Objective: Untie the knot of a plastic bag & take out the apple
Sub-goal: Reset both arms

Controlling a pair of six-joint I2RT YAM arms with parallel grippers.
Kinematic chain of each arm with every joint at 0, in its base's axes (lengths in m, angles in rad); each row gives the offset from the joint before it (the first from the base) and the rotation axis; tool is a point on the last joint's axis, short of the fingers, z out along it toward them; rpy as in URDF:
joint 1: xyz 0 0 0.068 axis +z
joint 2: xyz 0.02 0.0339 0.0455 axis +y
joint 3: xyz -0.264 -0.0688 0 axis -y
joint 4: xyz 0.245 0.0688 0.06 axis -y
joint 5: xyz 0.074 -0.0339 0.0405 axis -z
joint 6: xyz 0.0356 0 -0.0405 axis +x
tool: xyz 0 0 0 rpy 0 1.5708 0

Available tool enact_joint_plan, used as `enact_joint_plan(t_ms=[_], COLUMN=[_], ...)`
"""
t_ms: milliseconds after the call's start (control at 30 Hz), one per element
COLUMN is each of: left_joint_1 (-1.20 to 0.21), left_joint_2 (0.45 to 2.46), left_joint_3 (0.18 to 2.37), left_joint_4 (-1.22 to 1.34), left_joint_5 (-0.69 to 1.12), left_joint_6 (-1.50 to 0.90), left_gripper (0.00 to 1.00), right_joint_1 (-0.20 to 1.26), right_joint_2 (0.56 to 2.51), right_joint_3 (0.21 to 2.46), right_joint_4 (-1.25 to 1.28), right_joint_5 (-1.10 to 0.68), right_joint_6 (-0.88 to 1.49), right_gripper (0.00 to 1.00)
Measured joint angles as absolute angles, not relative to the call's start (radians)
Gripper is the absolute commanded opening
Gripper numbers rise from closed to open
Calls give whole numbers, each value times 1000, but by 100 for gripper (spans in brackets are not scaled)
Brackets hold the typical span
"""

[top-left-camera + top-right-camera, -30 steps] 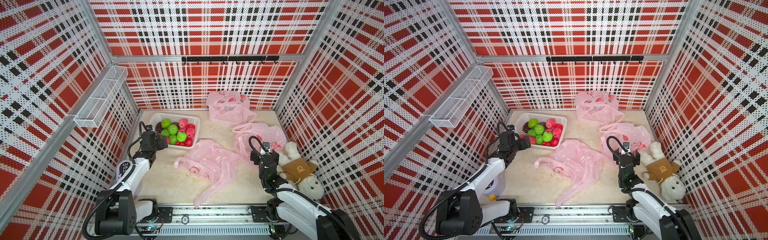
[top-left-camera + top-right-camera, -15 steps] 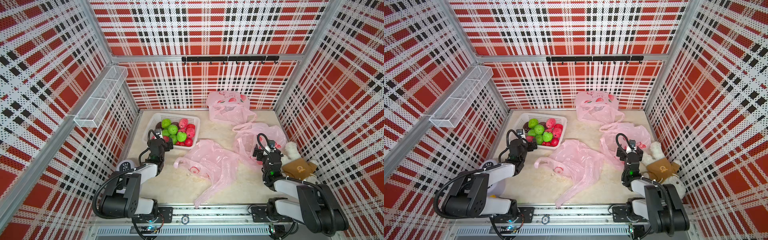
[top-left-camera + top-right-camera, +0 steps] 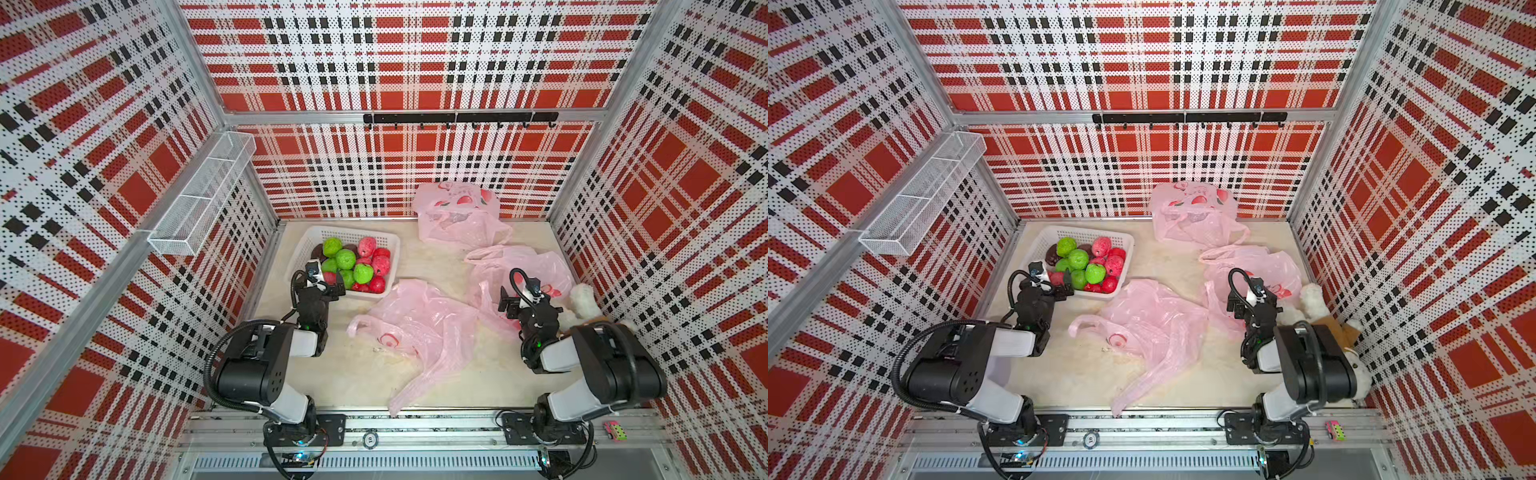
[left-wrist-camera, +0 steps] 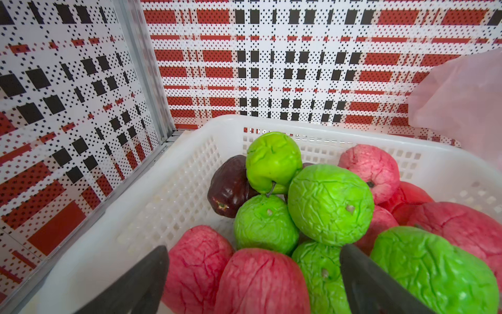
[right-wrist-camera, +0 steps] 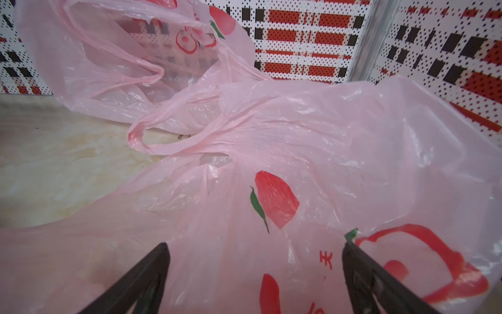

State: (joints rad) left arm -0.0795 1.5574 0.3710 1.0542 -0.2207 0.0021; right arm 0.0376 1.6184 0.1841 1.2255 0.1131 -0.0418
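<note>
Left gripper (image 4: 254, 248): released, empty, above the apples (image 4: 330, 204) in the basket (image 4: 190, 174).
Right gripper (image 5: 255, 246): released, empty, over the pink bag (image 5: 326, 136).
Advice: pinch the handle loop (image 5: 141, 136) and pull slowly, since the film looks thin enough to tear.

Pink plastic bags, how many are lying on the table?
3 pink bags: the back bag against the rear wall, the right bag beside the plush toy, the middle bag spread flat mid-table. None seems hidden.

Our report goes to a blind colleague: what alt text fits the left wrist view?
A white basket heaped with wrinkled green and pink apples, plus a dark apple, fills the close-up. Two black fingers stand apart over the nearest fruit; plaid wall behind.
</note>
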Motion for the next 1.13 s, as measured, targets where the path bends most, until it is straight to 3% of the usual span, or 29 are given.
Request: enact_joint_plan(t_ms=[233, 467, 1133], left_joint_1=[-83, -100, -101], left_joint_2=[1557, 1558, 1565], left_joint_3=[377, 384, 403], left_joint_4=[1044, 1034, 1012], left_joint_5=[-222, -250, -251], left_joint_6=[2, 9, 9], left_gripper=[99, 99, 99], right_joint_1=[37, 36, 32], right_joint_2=[1620, 1607, 1606], right_joint_3=[246, 392, 395], right_joint_4=[1186, 989, 910], right_joint_5=[138, 127, 116], right_joint_6=[-35, -35, -35], right_gripper=[100, 100, 100])
